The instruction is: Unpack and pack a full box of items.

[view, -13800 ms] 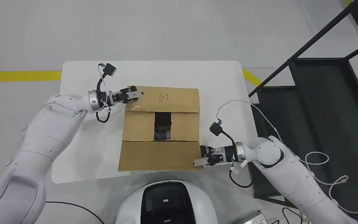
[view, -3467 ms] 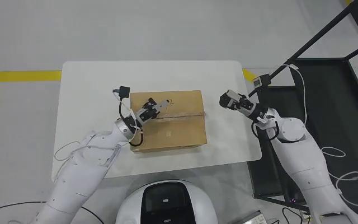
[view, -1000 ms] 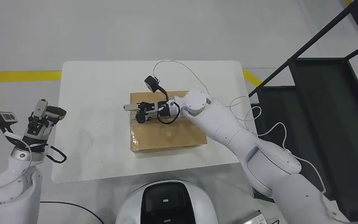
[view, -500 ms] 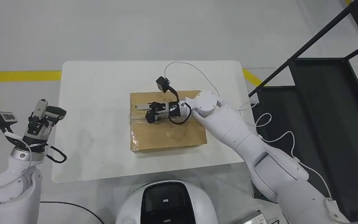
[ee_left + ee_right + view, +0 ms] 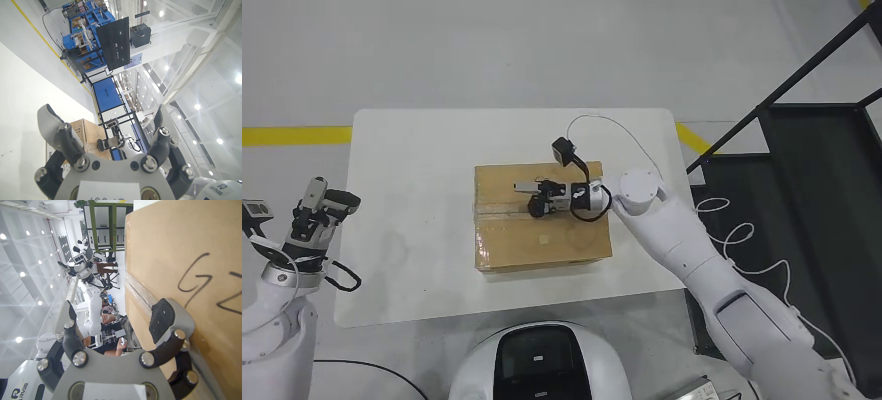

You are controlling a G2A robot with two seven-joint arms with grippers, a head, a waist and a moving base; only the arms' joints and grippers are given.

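A closed cardboard box (image 5: 542, 225) with a taped centre seam sits mid-table. My right gripper (image 5: 530, 196) lies over the box top near the seam, open and holding nothing. In the right wrist view this gripper (image 5: 113, 319) has one dark ribbed pad (image 5: 162, 319) against the box top (image 5: 179, 247) beside the tape, while the other finger hangs off in the air. My left gripper (image 5: 330, 196) is off the table's left edge, open and empty. In the left wrist view the left gripper (image 5: 104, 117) points up and out into the room, with the box (image 5: 88, 132) off to the side.
The white table (image 5: 412, 150) has bare surface all round the box. A black metal rack (image 5: 802, 180) stands close to the table's right side. A yellow floor line (image 5: 292, 135) runs off to the left.
My right gripper has slid to the right along the box's seam, from near the left end toward the middle. The left arm has moved from the box out past the table's left edge.
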